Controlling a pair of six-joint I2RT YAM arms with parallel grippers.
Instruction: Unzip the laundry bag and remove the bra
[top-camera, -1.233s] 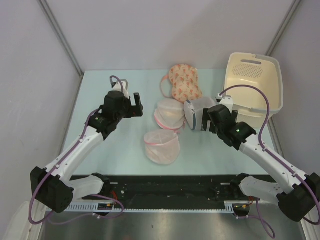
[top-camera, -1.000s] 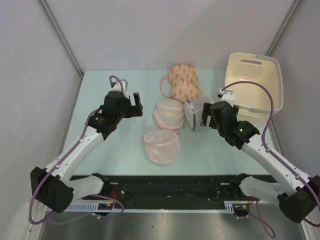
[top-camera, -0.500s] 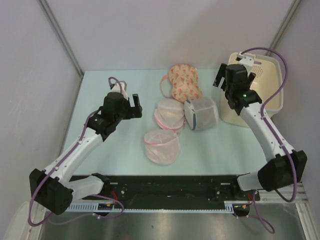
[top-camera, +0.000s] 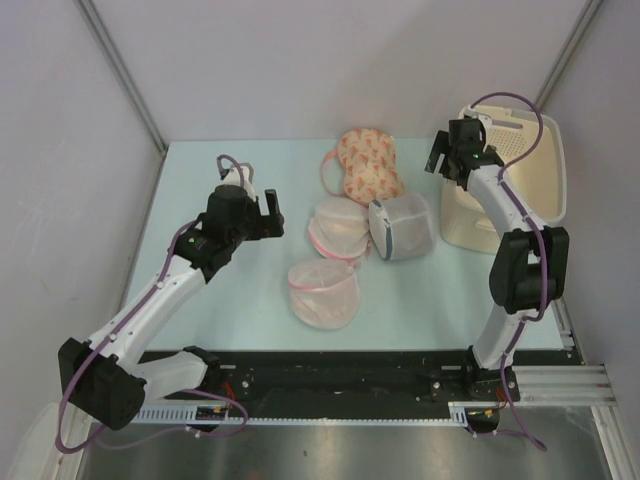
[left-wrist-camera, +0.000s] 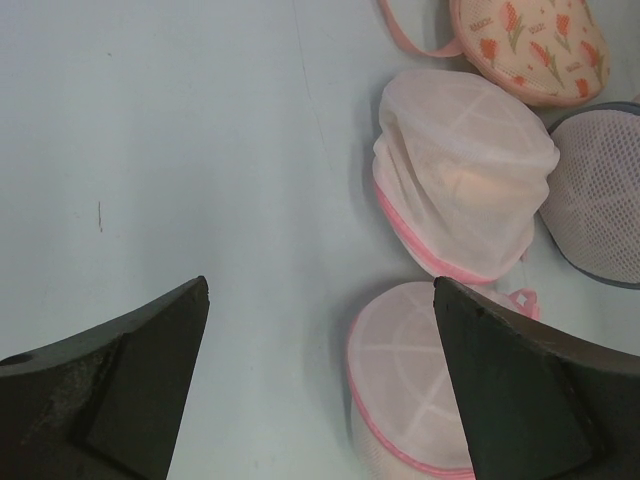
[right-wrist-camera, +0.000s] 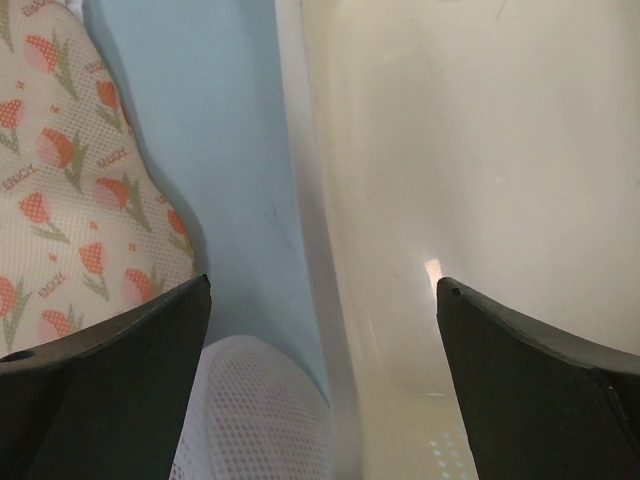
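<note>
1. The nearer pink-trim pouch (top-camera: 325, 294) is lying on the table (top-camera: 200, 290), closer in than the left gripper (top-camera: 262, 212), off to its right and apart from it.
2. The left gripper is hovering over bare table with its jaws spread wide, gripping nothing.
3. The second pink-trim pouch (top-camera: 338, 228) is sitting just to the right of the left gripper, right behind the nearer pouch.
4. The laundry bag (top-camera: 403, 227) is lying on its side with its grey zip rim facing the left gripper and pressing against the second pouch. It is sitting closer in than the right gripper (top-camera: 452, 158) and a little to its left, and nothing is holding it.
5. The peach patterned mesh bag is lying to the left of the right gripper, beyond both pouches.
6. The right gripper is hanging with its jaws wide apart and empty, over the strip of table between the patterned bag and the cream basket (top-camera: 540, 200), at the basket's left rim.
7. The basket is standing to the right of the right gripper.
</note>
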